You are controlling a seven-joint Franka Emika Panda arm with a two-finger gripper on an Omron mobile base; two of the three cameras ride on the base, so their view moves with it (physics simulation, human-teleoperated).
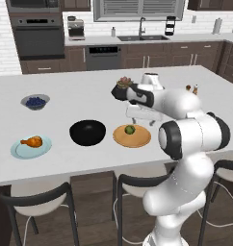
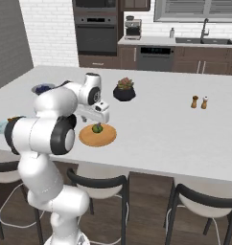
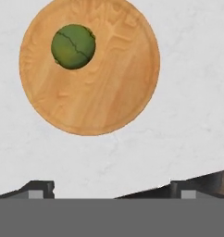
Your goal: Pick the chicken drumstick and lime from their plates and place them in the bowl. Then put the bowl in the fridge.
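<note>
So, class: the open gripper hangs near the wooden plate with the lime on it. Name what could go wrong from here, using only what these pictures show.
1. The lime is round and sits off-centre on the wooden plate; a slightly misplaced gripper might nudge it so it rolls onto the counter.
2. In the hand view the lime lies well away from the fingertips, so a straight descent would likely close on bare counter beside the plate.
3. The succulent pot stands just behind the arm; a wide swing could clip it.

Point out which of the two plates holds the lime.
The tan wooden plate, right of the black bowl, holds the lime. The pale blue-green plate holds the chicken drumstick.
</note>
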